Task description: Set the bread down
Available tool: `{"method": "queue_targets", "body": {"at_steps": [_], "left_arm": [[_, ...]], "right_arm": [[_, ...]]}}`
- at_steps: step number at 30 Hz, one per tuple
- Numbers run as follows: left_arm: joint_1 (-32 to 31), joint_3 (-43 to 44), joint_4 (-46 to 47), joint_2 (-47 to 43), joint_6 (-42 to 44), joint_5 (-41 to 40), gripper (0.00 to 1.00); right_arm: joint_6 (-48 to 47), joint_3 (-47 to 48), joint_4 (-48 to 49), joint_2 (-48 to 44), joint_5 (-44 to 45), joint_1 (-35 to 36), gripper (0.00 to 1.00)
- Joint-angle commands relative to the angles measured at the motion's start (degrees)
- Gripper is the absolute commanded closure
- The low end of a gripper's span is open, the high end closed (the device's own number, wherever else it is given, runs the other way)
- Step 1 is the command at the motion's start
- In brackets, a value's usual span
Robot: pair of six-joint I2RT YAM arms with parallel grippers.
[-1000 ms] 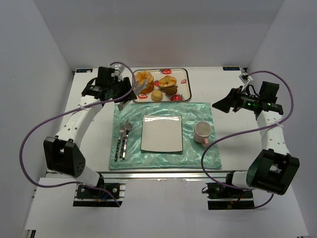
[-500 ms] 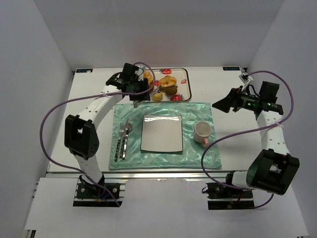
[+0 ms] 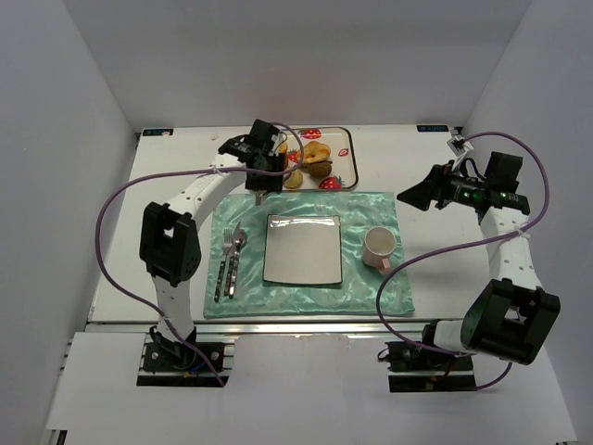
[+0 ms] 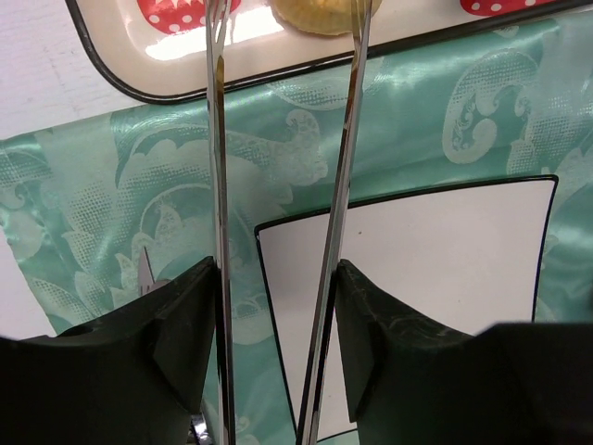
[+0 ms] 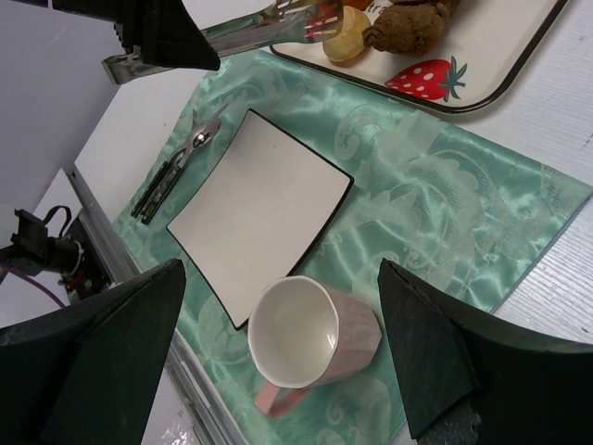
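A white tabletop [image 3: 426, 167] carries a shiny green mat [image 3: 371, 209]. A square white plate [image 3: 302, 248] lies at the mat's middle. A pink cup [image 3: 380, 247] stands to the right of the plate, and cutlery [image 3: 230, 264] lies to its left.

Just beyond the mat's far edge sits a strawberry-patterned tray [image 3: 353, 158] holding several breads. The bread [image 4: 315, 14] nearest the mat is a small yellow roll at the tray's near edge, with a brown piece [image 3: 321, 169] beside it.

The left arm reaches across the mat's far left corner towards the tray. The left fingers [image 4: 181, 343] are narrowed around metal tongs [image 4: 219, 167]. The two blades of the tongs run out over the mat and end on either side of the yellow roll. I cannot tell whether they touch it.

The right arm hangs over the right side of the tabletop, well away from the tray. The right fingers [image 5: 111, 352] are spread wide and hold nothing.
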Motion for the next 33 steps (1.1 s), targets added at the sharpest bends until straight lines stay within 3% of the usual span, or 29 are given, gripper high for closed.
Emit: {"method": "queue_targets", "body": {"at_steps": [1,33], "left_arm": [[-0.26,1.56,0.27,-1.48,1.05,-0.35,0.39],[-0.44,-1.16,3.88,-0.96,-0.54,5.9,0.35]], "right_arm": [[0.29,-0.27,1.86,-0.89,-1.39,-0.35,0.11],[0.2,-0.8,2.12,-1.33,-1.48,-0.35,0.11]]}}
